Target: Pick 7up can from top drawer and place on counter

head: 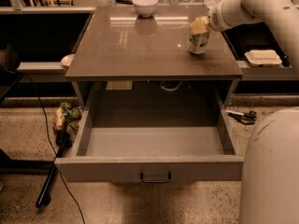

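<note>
We have the tool point(200, 26) at the top of the 7up can point(199, 42), which stands upright on the surface point(140, 45), towards its right side and well apart from the white bowl point(145, 4). Whether the tool clamps it or has let go, we cannot tell. The top drawer point(140, 169) hangs open, nothing in it, so we judge the placing nearly done.

Counting one gripper point(201, 26), sitting at the top of the one 7up can point(199, 42). One counter point(140, 50) is lying under it. One white bowl point(145, 5) is sitting well to its left in view, farther back. One top drawer point(149, 168) is standing open below it, carrying one handle point(155, 177). One white lidded tray point(263, 57) is lying off to its right.
</note>
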`<state>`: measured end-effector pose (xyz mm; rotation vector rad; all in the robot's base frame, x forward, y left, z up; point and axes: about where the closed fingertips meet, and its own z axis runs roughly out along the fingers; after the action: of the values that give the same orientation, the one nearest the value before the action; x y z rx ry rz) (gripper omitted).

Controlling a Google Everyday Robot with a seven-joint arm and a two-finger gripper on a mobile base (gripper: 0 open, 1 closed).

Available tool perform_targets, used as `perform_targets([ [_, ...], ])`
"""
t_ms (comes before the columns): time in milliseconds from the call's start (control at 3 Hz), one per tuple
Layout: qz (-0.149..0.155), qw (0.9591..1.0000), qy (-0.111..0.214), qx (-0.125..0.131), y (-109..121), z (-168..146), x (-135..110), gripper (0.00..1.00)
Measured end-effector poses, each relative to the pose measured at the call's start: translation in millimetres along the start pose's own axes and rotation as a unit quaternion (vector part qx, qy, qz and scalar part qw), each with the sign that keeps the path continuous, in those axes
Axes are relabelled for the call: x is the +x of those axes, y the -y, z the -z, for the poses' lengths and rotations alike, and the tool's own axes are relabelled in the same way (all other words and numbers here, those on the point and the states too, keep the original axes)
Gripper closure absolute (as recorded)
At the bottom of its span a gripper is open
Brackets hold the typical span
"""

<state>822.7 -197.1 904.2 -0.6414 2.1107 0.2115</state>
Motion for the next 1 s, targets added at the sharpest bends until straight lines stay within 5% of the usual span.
perform_targets([
  [333,-0.003,1.0,0.001,0.003,2,2,4,0.0],
  [1000,0.006,0.9996,0.026,0.003,1,19,9,0.0],
])
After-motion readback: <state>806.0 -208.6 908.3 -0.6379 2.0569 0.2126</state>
